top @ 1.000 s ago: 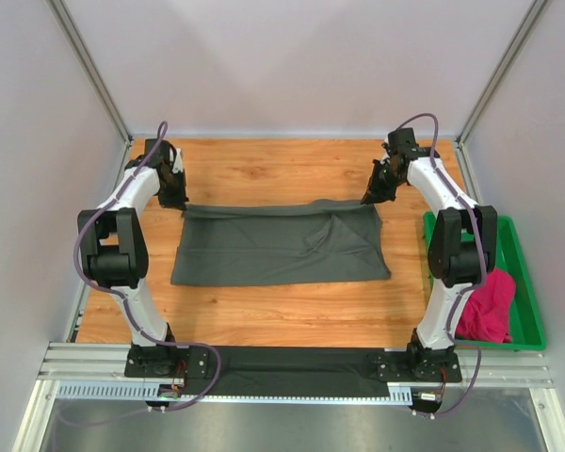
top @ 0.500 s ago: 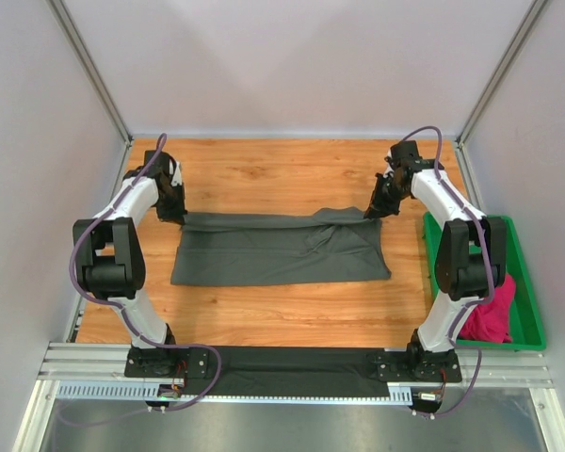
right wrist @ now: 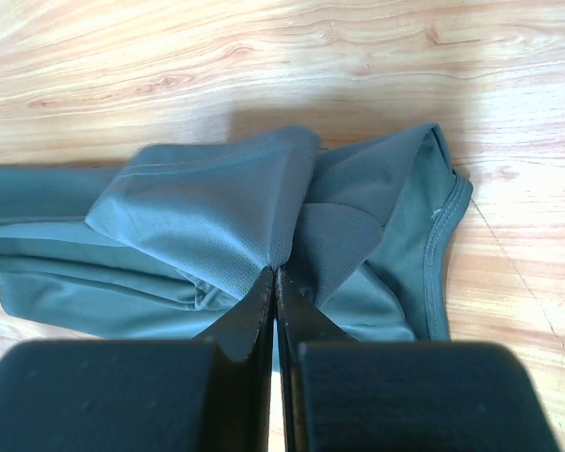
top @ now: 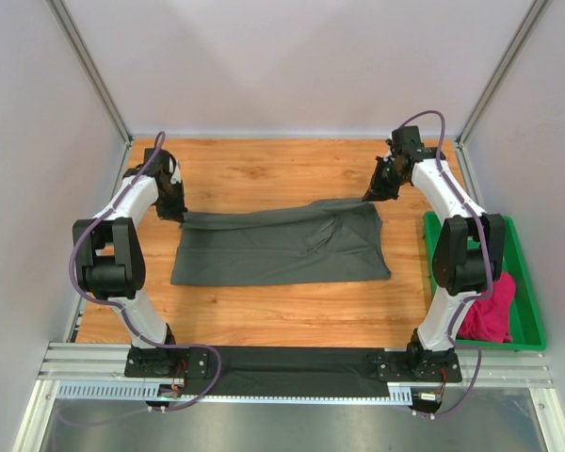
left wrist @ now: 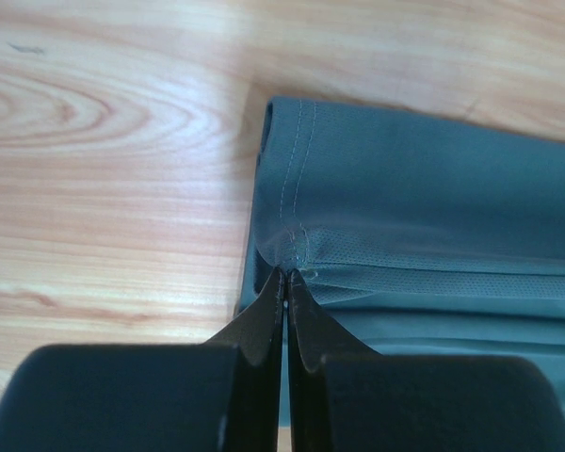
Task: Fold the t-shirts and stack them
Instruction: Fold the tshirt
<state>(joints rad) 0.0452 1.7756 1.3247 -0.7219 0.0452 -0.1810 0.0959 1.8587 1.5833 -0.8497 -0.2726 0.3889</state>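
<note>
Grey t-shirt (left wrist: 405,217): matt fine-mesh cloth. Table (left wrist: 104,141): smooth grained wood. Tray (top: 510,247): green plastic.

The dark grey t-shirt (top: 282,247) is plain charcoal. Close up, its weave shows fine mesh dotting and paler stitch lines along the hem. The worktop (top: 282,174) is warm orange wood with darker swirling grain. The magenta-pink t-shirt (top: 488,306) is bright and unpatterned, the plastic tray (top: 527,292) green. The left end effector (left wrist: 284,282) and right end effector (right wrist: 275,278) are black.
</note>
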